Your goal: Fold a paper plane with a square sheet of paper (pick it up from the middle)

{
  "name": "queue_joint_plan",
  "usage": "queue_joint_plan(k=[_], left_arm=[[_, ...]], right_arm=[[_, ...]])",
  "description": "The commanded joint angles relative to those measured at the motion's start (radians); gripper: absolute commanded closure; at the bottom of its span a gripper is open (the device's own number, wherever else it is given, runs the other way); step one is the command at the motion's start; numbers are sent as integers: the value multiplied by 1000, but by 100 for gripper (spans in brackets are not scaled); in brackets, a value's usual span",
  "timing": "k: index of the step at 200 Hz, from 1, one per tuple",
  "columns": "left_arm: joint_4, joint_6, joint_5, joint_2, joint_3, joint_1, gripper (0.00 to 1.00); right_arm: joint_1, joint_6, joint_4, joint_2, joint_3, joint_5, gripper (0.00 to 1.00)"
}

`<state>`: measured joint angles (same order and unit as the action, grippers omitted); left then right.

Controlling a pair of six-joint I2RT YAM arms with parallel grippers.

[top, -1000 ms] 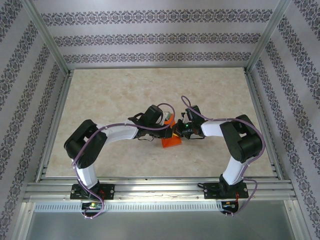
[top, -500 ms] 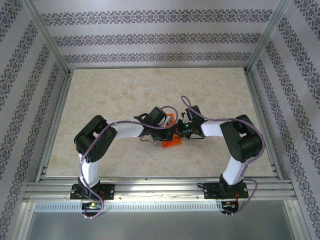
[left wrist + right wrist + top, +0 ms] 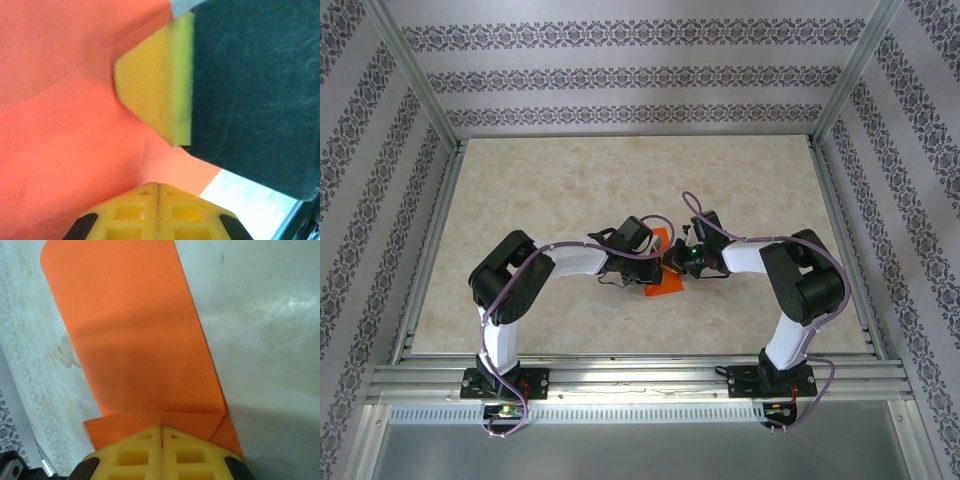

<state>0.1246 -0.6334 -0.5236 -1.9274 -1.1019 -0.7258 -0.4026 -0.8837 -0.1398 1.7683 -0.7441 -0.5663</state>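
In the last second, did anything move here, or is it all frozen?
The left arm swung its elbow in toward the middle, and the left hand shifted slightly over the paper. Nothing was grabbed or released. The right arm, the right hand and the paper stayed put; both hands stayed shut.

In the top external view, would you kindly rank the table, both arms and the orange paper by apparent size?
1. table
2. left arm and right arm, too alike to rank
3. orange paper, smallest, partly hidden under the arms
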Motion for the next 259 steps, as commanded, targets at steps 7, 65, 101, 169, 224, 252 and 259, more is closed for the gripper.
queue_joint_plan(k=[7, 65, 101, 169, 224, 252, 259], left_arm=[[41, 27, 29, 2, 37, -4, 100], [1, 11, 36, 34, 101, -5, 100], [-22, -4, 27, 58, 134, -4, 98], [-26, -15, 41, 131, 223, -5, 98], [-21, -13, 47, 205, 293, -5, 98], [-49, -17, 48, 264, 284, -4, 99], [-58, -14, 50, 278, 278, -4, 99]], right_arm=[[9, 17, 101, 56, 38, 78, 100], [16, 24, 112, 59, 42, 83, 100], [18, 27, 115, 65, 42, 89, 100], [18, 28, 117, 63, 42, 86, 100], [18, 25, 118, 45, 46, 86, 100], [16, 21, 117, 45, 43, 82, 100], [16, 21, 117, 44, 45, 82, 100]])
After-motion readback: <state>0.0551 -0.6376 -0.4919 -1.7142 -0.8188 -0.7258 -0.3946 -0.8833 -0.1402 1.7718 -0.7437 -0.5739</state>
